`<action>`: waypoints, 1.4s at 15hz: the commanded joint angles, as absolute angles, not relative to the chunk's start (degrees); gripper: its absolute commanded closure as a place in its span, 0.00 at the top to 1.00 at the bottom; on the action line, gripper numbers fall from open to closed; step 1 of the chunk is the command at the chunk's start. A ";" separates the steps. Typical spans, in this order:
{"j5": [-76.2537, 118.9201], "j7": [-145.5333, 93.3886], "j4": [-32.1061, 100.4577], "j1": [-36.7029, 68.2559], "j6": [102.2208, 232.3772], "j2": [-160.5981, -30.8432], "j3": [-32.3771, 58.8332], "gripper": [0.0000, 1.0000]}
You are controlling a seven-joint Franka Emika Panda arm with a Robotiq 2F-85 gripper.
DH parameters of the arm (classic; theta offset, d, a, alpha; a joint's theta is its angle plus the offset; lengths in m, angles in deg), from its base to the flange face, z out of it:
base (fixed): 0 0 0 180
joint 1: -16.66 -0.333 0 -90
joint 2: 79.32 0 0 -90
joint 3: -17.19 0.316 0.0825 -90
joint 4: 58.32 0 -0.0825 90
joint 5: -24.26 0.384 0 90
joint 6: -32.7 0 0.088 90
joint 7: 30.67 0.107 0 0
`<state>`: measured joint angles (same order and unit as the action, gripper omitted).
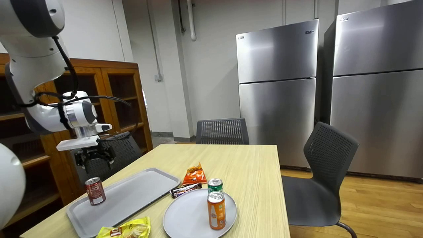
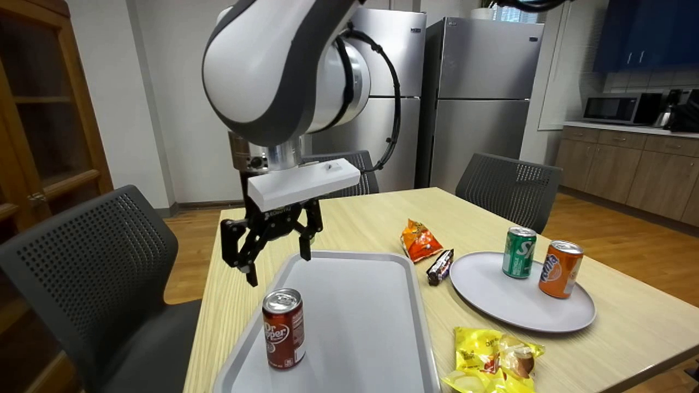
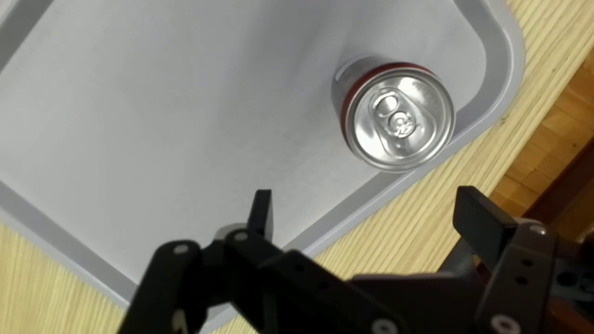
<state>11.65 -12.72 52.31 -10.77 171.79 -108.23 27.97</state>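
On the near left of the gray tray (image 2: pixel 355 327), in an exterior view, a red can (image 2: pixel 283 330) stands upright; higher up, the gripper (image 2: pixel 278 262) holds its jaws spread, clear of it. Farther right, the desk (image 2: pixel 371 218) carries a yellow bag (image 2: pixel 491 360) and a plate (image 2: pixel 491 292) with a green can (image 2: pixel 519 254) and an orange can (image 2: pixel 561 270).
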 commanded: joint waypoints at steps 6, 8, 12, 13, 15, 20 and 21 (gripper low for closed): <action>12.83 -13.48 58.72 -6.03 172.34 -99.71 26.16 1.00; 13.08 -13.53 60.60 -4.65 172.75 -97.91 25.88 1.00; 13.73 -13.82 64.93 -1.65 173.63 -93.99 25.12 1.00; 14.08 -13.94 66.16 -0.73 173.96 -92.97 24.86 1.00; 14.82 -14.12 68.24 0.99 174.38 -91.14 24.31 1.00; 16.22 -14.70 73.39 5.52 176.06 -87.05 22.01 1.00; 16.32 -14.89 74.36 6.45 176.26 -86.26 21.45 1.00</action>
